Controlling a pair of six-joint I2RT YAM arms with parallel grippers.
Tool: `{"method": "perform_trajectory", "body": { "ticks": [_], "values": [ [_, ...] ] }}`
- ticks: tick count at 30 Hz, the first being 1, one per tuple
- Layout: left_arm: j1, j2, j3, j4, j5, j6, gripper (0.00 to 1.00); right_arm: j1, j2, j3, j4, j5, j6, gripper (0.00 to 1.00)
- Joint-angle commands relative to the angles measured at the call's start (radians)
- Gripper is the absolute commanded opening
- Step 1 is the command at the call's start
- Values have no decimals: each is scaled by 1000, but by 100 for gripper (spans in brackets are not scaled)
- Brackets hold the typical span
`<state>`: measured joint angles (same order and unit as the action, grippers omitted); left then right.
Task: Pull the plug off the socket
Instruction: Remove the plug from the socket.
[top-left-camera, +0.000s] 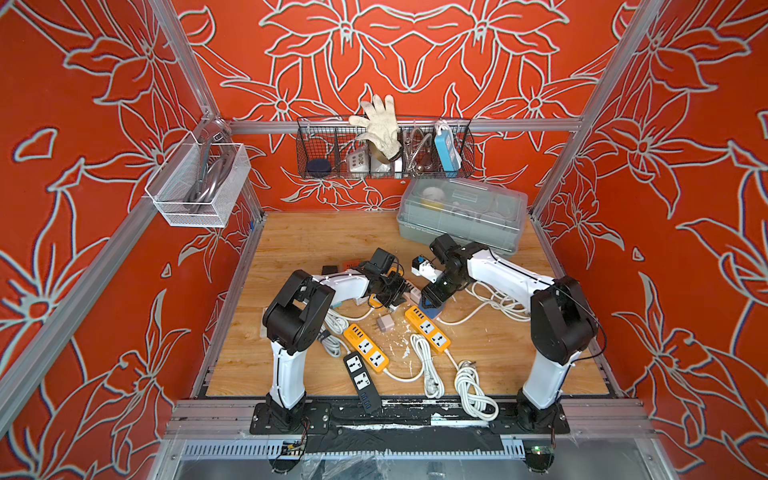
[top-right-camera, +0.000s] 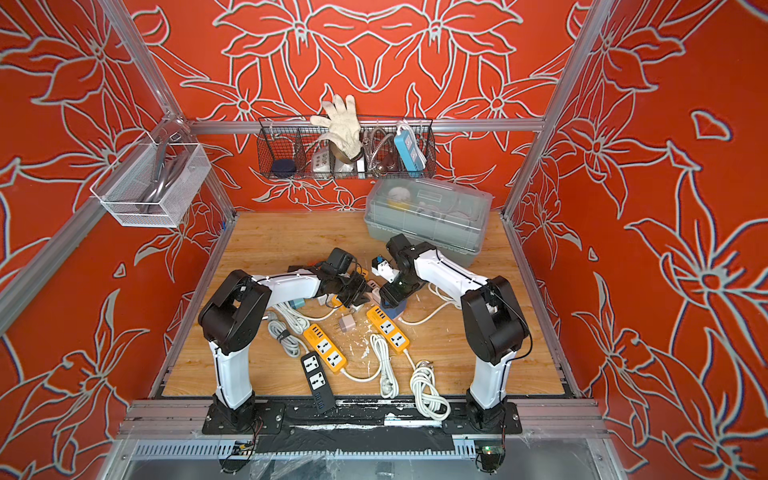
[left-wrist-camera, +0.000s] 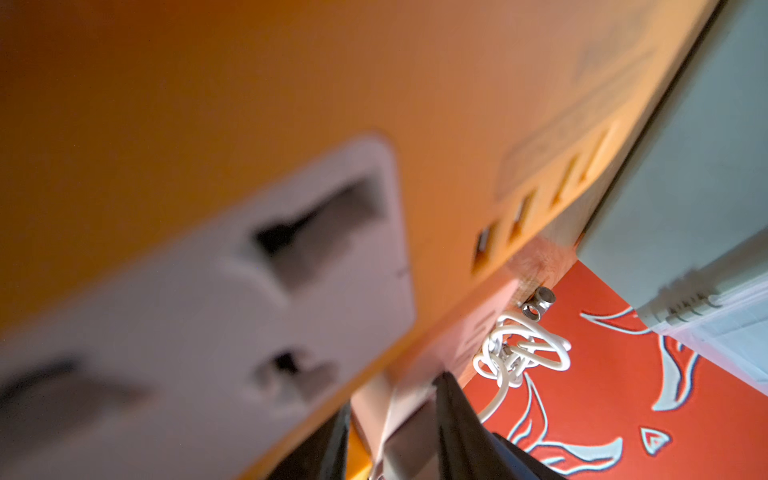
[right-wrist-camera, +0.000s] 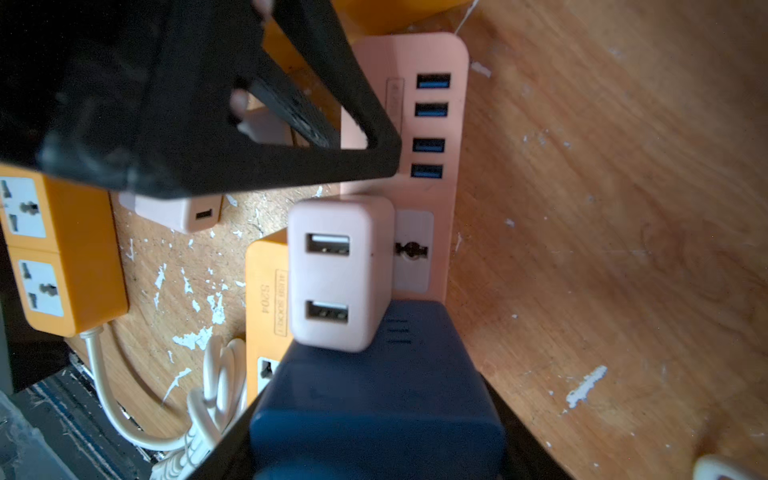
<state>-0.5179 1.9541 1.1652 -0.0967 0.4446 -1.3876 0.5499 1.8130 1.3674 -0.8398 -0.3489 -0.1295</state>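
Note:
My left gripper (left-wrist-camera: 395, 419) is shut on a small white plug (left-wrist-camera: 411, 440). It hangs low over an orange socket strip (left-wrist-camera: 208, 104) that fills the left wrist view, blurred. In both top views that gripper (top-left-camera: 392, 296) sits mid-table next to the right one (top-left-camera: 432, 300). My right gripper (right-wrist-camera: 374, 415) is shut on a dark blue block (right-wrist-camera: 374, 386) at the end of a pink socket strip (right-wrist-camera: 419, 124) with blue USB ports. A white two-port USB charger (right-wrist-camera: 340, 274) stands plugged into that strip.
Two more orange strips (top-left-camera: 365, 347) (top-left-camera: 428, 328), a black strip (top-left-camera: 361, 380), a loose white charger (top-left-camera: 385, 323) and coiled white cables (top-left-camera: 473, 390) lie toward the front. A grey lidded box (top-left-camera: 461, 216) stands behind the right arm. Wire baskets (top-left-camera: 384, 149) (top-left-camera: 199, 183) hang on the frame.

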Motion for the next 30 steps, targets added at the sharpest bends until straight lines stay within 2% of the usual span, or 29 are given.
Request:
{"method": "perform_trajectory", "body": {
  "ticks": [1,4,8,11,15,19,30],
  "values": [
    [-7,51,-76,-186,-66,-4,35,25,1,13,-29,-131,56,27],
    [-6,58,-88,-198,-73,5,35,29,-77,-69,51,-132,87,26],
    [-5,62,-95,-202,-79,12,34,93,-169,-153,135,0,114,25],
    [-6,69,-81,-217,-81,28,34,122,-155,-116,128,72,129,25],
    [-6,68,-81,-227,-89,41,34,120,-84,21,-3,129,95,25],
    [-4,69,-98,-210,-82,41,34,101,-94,40,-40,106,63,25],
    [-3,62,-67,-186,-46,86,35,87,-383,-208,169,29,147,25]
  ]
}}
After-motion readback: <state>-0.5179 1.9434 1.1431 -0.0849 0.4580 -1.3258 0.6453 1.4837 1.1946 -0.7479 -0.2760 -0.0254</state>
